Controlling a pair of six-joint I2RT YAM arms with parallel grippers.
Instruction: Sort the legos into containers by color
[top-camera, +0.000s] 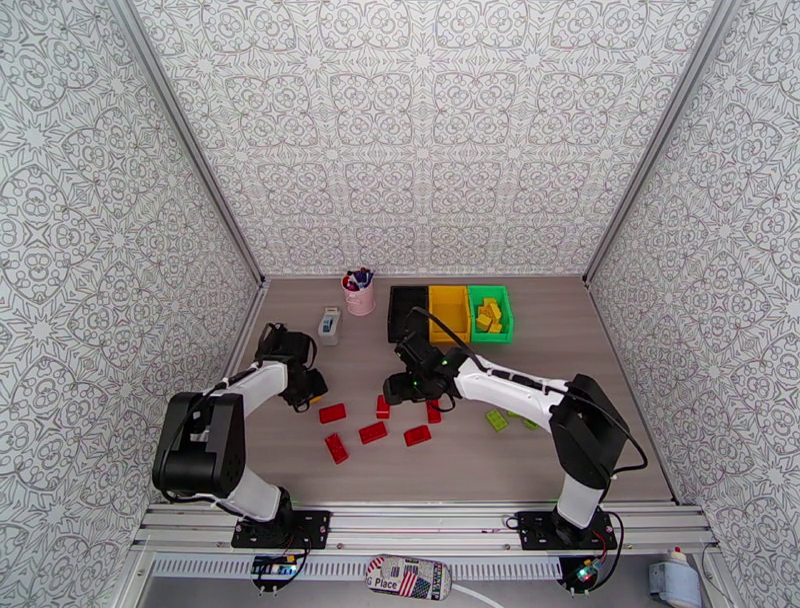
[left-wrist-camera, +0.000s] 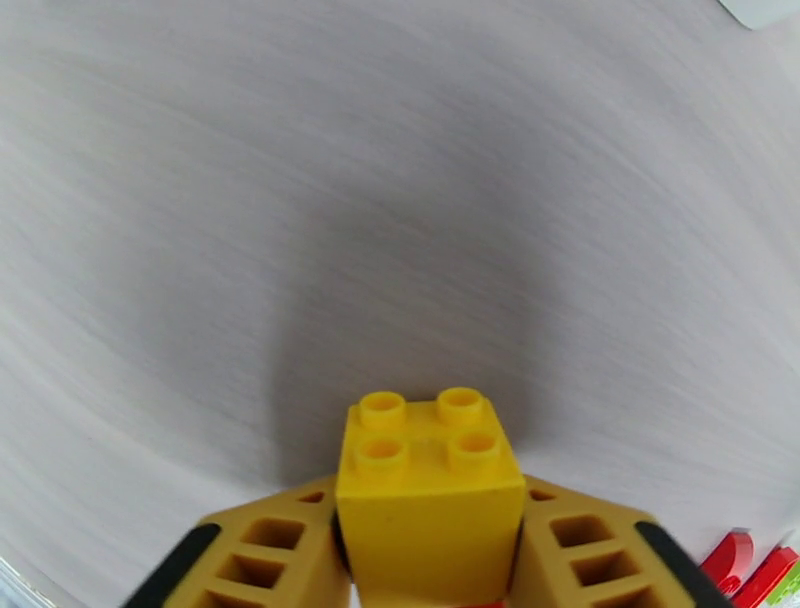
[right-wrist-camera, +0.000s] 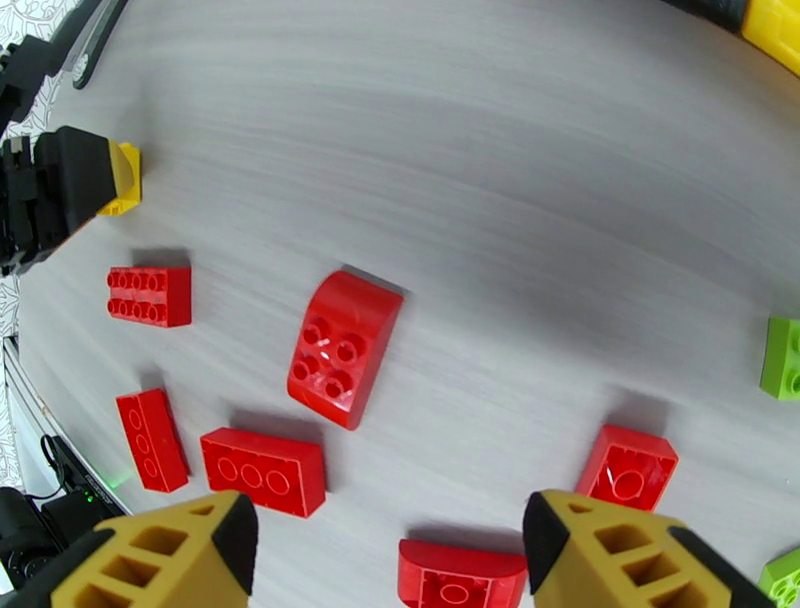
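My left gripper (left-wrist-camera: 430, 575) clamped on a yellow lego (left-wrist-camera: 430, 480) over the table (left-wrist-camera: 300, 200), my right gripper (right-wrist-camera: 390, 545) spread wide above scattered red legos (right-wrist-camera: 345, 345), green legos (top-camera: 497, 420) by my right arm (top-camera: 510, 385), black container (top-camera: 408, 300), yellow container (top-camera: 449, 310), green container (top-camera: 490, 290) in a far row, yellow pieces in the green one

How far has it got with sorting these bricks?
Partway. Some yellow bricks already sit in the green bin. The left gripper holds another yellow brick. About six red bricks and a few light green bricks lie unsorted on the table, the open right gripper above the reds.
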